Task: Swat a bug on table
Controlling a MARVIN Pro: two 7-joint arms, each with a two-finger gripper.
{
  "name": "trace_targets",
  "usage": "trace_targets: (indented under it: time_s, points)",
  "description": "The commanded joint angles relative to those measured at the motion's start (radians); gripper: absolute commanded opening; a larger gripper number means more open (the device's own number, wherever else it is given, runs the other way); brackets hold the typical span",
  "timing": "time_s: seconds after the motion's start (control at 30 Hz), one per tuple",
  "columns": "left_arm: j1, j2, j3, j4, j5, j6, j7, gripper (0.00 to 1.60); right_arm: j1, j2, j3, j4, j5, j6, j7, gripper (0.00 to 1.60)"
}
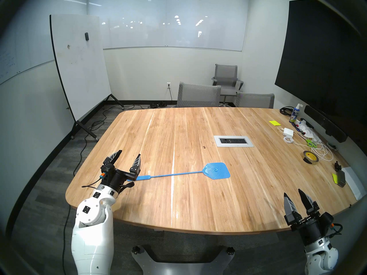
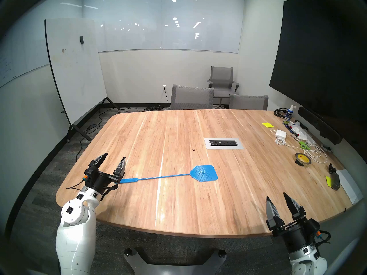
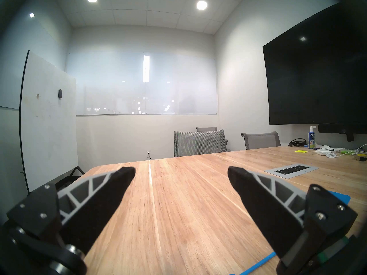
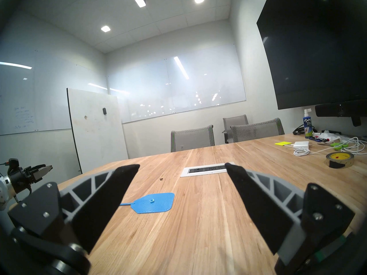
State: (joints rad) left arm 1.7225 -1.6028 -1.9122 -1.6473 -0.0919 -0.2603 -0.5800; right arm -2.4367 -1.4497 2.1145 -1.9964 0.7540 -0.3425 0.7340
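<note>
A tiny dark bug (image 1: 204, 147) (image 2: 193, 149) (image 4: 161, 179) sits on the wood-plank table (image 1: 178, 209), just left of the grey outlet panel (image 1: 233, 141). A blue fly swatter (image 1: 216, 170) (image 2: 204, 173) (image 4: 154, 203) lies flat nearer me, its head toward the bug and its handle end (image 1: 144, 177) toward my left arm. My left gripper (image 1: 129, 154) (image 2: 114, 156) (image 3: 181, 170) hovers open over the table's left part, just above the handle end, holding nothing. My right gripper (image 1: 292, 193) (image 2: 276, 196) (image 4: 182, 167) stands open and empty at the table's near right edge.
Clutter lines the right side of the table: tape roll (image 1: 310, 158), white charger and cable (image 1: 288, 132), green scissors (image 1: 311, 143), spray bottle (image 1: 294, 113), yellow notes (image 1: 274, 123), a black knob (image 1: 337, 166). Grey chairs (image 1: 198, 95) stand at the far edge; a rolling whiteboard (image 1: 79, 66) stands left.
</note>
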Motion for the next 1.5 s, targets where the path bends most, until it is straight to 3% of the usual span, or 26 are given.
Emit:
trace_targets:
  time_s: [0.0,0.3,0.57,0.93,1.47]
  points:
    - [-0.001,0.013,-0.006,-0.007,-0.02,-0.008,-0.023,1.6,0.001,0.0,0.0,-0.013,0.0,0.0,0.001,1.6]
    - [0.005,0.026,-0.01,-0.02,0.001,-0.053,-0.039,1.6,0.001,0.0,0.0,-0.013,0.0,0.0,0.001,1.6]
    - [0.025,0.065,-0.017,-0.033,0.04,-0.044,-0.071,1.6,0.001,0.0,0.0,-0.013,0.0,0.0,0.001,1.6]
    - [0.029,0.105,-0.051,-0.041,0.073,0.008,-0.108,1.6,0.001,0.0,0.0,-0.012,0.0,0.0,0.001,1.6]
    - [0.011,0.184,-0.064,-0.035,0.104,0.151,-0.213,1.6,0.001,0.0,0.0,-0.012,0.0,0.0,0.001,1.6]
